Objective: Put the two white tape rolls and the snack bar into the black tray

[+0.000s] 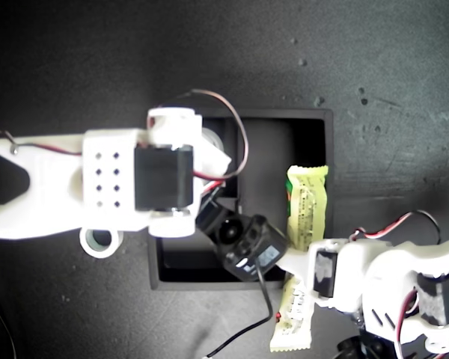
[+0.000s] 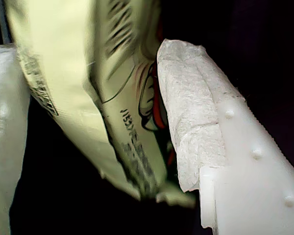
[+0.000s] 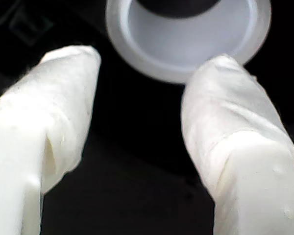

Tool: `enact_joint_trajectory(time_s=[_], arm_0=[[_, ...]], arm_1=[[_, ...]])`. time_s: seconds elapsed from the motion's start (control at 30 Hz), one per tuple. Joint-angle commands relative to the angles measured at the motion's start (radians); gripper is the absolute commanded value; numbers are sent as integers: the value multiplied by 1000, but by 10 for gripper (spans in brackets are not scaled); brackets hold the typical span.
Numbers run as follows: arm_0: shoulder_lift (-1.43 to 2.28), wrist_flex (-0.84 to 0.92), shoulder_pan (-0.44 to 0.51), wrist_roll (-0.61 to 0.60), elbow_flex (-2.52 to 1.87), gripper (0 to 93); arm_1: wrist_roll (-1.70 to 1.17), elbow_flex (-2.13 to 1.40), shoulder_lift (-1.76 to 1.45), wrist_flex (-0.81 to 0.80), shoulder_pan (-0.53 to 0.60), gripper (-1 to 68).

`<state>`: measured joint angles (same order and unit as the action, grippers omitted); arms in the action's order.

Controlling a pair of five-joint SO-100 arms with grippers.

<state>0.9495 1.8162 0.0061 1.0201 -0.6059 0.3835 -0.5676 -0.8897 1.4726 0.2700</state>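
The jaws of my first gripper (image 2: 95,117) are clamped on the snack bar (image 1: 307,196), the wrapper being pinched between the two padded fingers (image 2: 191,117). The jaws of my second gripper (image 3: 137,127) stand apart with nothing between them; a white tape roll (image 3: 186,34) lies just beyond the fingertips inside the black tray (image 1: 325,123).

In the exterior view the snack bar lies along the tray's right wall, its upper end over the right compartment and its lower end beyond the tray's lower edge. A second tape roll (image 1: 99,241) rests on the table outside the tray, at the tray's left in that view.

For the step in hand, the bar should probably be lifted level, aligned with the long compartment, and lowered before release. The wrapper is judged to be slippery and crushable, so a firm grip is advised. The other arm crowds the tray; collision is the main risk.
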Motion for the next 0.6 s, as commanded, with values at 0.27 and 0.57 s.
enact_joint_trajectory(time_s=[0.27,0.57], arm_0=[[525,18,38,83,-302,136],[948,-149,345,367,-790,132]], arm_1=[[5,362,-18,328,-43,226],[298,529,-201,328,-184,139]])
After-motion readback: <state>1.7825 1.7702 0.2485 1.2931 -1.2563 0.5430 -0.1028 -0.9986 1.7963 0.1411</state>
